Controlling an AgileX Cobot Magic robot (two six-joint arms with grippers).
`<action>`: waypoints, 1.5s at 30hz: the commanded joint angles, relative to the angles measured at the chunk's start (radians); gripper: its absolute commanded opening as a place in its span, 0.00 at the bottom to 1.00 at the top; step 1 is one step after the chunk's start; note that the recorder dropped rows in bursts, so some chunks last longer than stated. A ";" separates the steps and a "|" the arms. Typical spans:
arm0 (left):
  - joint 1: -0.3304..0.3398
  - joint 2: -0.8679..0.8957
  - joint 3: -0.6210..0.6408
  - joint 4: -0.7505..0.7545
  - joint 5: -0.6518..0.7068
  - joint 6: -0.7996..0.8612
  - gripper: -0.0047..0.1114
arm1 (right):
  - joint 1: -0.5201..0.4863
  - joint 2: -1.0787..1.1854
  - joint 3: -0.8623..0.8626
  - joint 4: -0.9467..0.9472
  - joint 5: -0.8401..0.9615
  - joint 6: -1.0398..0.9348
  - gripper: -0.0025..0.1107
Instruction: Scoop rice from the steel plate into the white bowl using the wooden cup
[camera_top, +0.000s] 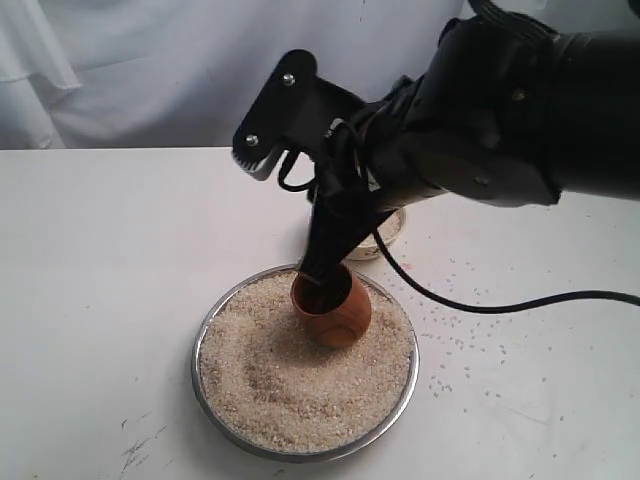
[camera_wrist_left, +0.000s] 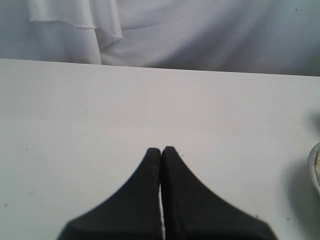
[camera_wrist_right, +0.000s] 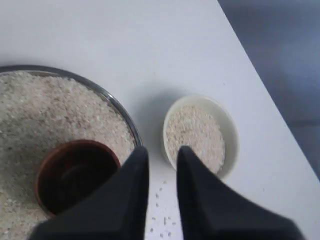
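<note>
Right hand (camera_wrist_right: 160, 149), narrowly parted, hangs well above the cup (camera_top: 340, 318) sitting in the rice (camera_top: 270, 390) on the plate (camera_top: 197, 360); left hand (camera_wrist_left: 161, 149) pinched shut.

The right arm (camera_top: 500, 110) is reaching steeply downward, the right gripper (camera_wrist_right: 162, 152) holding its fingers slightly apart; the left gripper (camera_wrist_left: 161, 150) is pressing its fingers together.

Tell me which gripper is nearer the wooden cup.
Right. The right gripper is well above the wooden cup, over the steel plate; the left gripper sits apart over the table.
</note>
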 joint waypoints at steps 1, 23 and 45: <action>-0.003 -0.004 0.005 0.001 -0.013 0.001 0.04 | -0.064 -0.001 0.070 0.016 0.009 0.065 0.02; -0.003 -0.004 0.005 0.001 -0.013 0.001 0.04 | -0.113 0.135 0.100 0.338 -0.131 0.020 0.02; -0.003 -0.004 0.005 0.001 -0.013 0.001 0.04 | -0.076 0.204 0.100 0.622 -0.210 -0.208 0.02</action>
